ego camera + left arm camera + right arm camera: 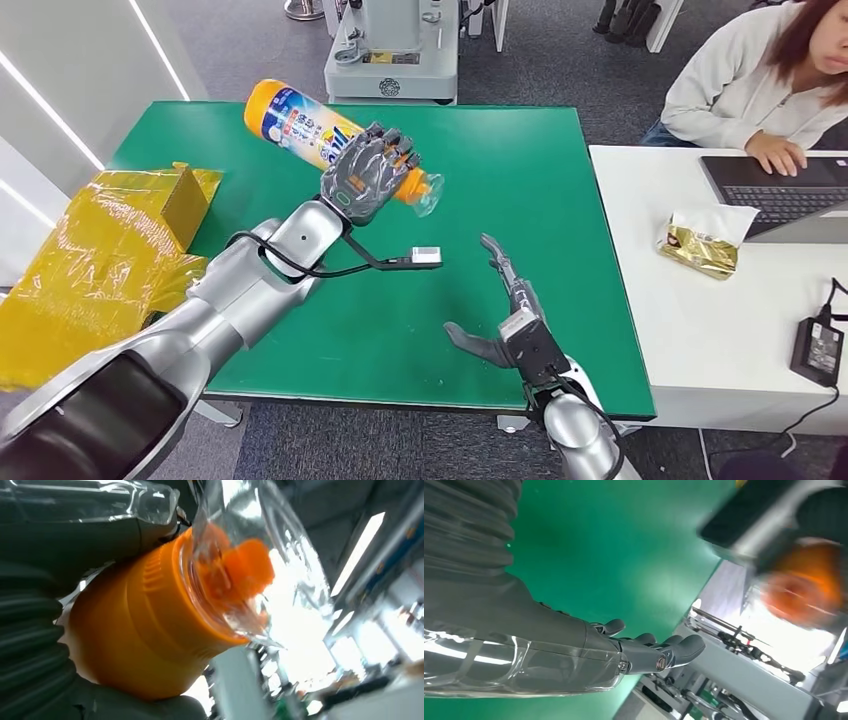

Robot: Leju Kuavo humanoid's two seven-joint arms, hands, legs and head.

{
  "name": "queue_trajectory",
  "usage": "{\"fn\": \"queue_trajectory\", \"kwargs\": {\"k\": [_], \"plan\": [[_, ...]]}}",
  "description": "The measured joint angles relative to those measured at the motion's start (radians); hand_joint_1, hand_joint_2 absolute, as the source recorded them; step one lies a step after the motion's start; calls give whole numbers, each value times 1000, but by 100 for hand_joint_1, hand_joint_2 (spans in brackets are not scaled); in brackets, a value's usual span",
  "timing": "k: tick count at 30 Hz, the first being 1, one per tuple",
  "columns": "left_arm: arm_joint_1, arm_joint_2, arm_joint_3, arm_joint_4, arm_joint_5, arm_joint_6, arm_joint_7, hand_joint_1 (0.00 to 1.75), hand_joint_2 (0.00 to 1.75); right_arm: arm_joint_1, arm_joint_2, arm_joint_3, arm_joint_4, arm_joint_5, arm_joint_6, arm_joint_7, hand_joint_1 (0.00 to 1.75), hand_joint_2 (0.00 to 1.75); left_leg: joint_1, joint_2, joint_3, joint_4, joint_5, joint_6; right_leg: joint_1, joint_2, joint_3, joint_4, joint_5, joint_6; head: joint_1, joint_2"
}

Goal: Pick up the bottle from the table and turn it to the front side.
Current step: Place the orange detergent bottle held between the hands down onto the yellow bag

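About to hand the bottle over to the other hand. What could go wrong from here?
The left hand grips the bottle near its capped end, with most of the body sticking out tilted, so it may slip or swing. The clear cap looks smooth, a poor place to grab. The right hand is open and well above the table, so a drop could roll away.

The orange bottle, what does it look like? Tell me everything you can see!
The orange bottle looks plastic, with a blue and white label and an orange nozzle under a clear cap. It is lifted off the green table, lying tilted, bottom up and away, cap toward the robot's right. The left robot hand wraps around its neck end; nothing else touches it.
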Motion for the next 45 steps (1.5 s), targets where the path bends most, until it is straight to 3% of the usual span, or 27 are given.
{"fn": "queue_trajectory", "kwargs": {"k": [16,23,31,38,45], "plan": [[121,198,-6,166,-14,-266,218,175,175,87,-20,10,-105,48,-19,8,0,175,0,1,0,-2,0,0,0,1,-1,0,0,-1,0,0],[140,245,-6,184,-12,-334,262,175,175,87,-19,10,-105,60,5,8,0,175,0,1,0,-1,0,0,0,1,-1,0,0,-1,0,0],[162,257,15,190,32,-347,252,175,175,66,-16,14,-96,61,30,7,0,175,0,0,0,-1,0,-1,0,1,-1,0,0,-1,0,0],[186,244,142,190,225,-311,180,175,175,65,-9,18,-103,67,31,16,0,175,0,0,0,-1,0,-1,0,1,-1,0,0,-1,0,0],[202,217,388,190,462,-378,104,175,175,80,-10,18,-141,68,33,27,0,175,0,1,1,-1,0,-1,0,2,-1,0,0,-1,0,0]]}}
